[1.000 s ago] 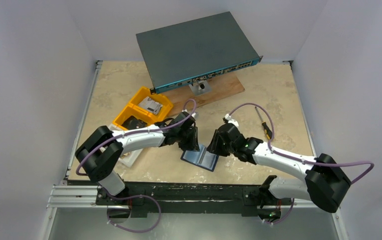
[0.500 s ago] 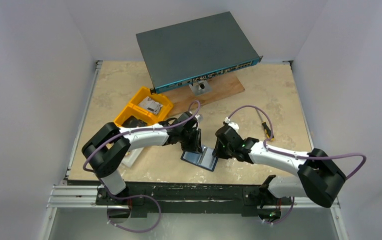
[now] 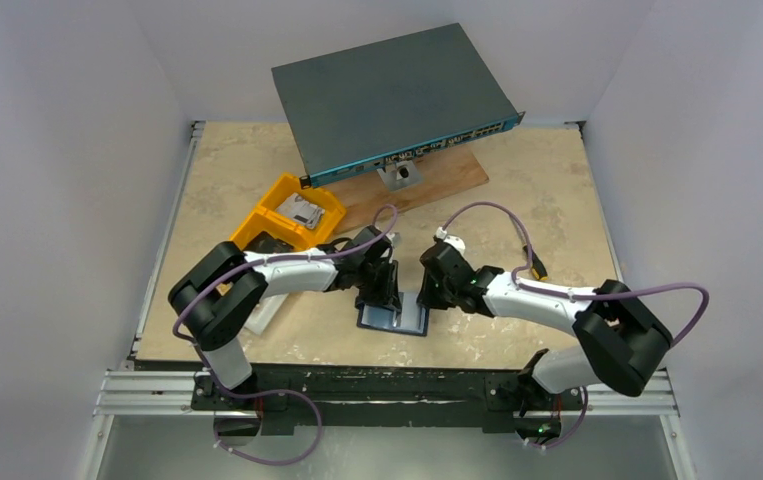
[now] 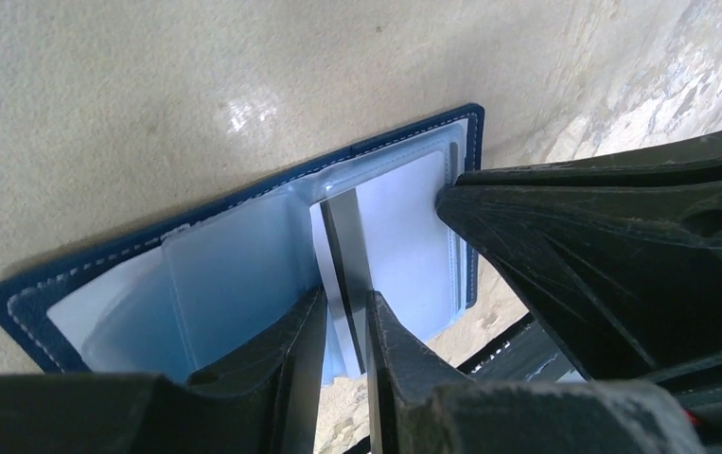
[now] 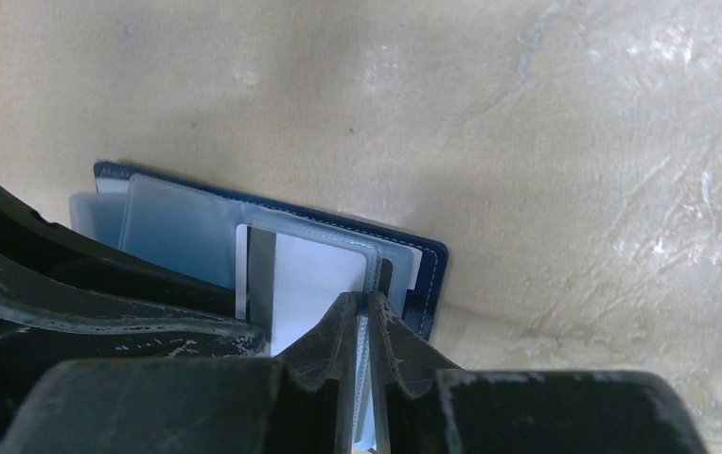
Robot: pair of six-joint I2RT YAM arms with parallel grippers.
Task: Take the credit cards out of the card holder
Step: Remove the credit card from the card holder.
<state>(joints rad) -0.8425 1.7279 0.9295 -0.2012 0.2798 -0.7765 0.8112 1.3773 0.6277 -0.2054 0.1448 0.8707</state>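
The card holder (image 3: 394, 320) lies open on the table between both grippers, navy cover down and clear sleeves (image 4: 224, 274) facing up. A pale credit card (image 4: 345, 255) with a dark stripe sticks out of a sleeve. My left gripper (image 4: 345, 301) is closing on its end. From the other side, the same card (image 5: 305, 279) shows white under the plastic. My right gripper (image 5: 364, 301) is shut on the clear edge of a sleeve (image 5: 368, 260), next to the holder's navy corner (image 5: 428, 274). From above, the left gripper (image 3: 382, 292) and right gripper (image 3: 425, 297) almost touch over the holder.
Two yellow bins (image 3: 287, 222) with small parts sit just behind the left arm. A grey network switch (image 3: 392, 95) leans on a wooden board (image 3: 437, 180) at the back. A screwdriver (image 3: 536, 267) lies to the right. The table's front rail (image 3: 387, 385) is close below the holder.
My right gripper's jaws have closed on a sleeve edge. The holder has turned a little, squarer to the front edge. The left gripper has come down to the card.
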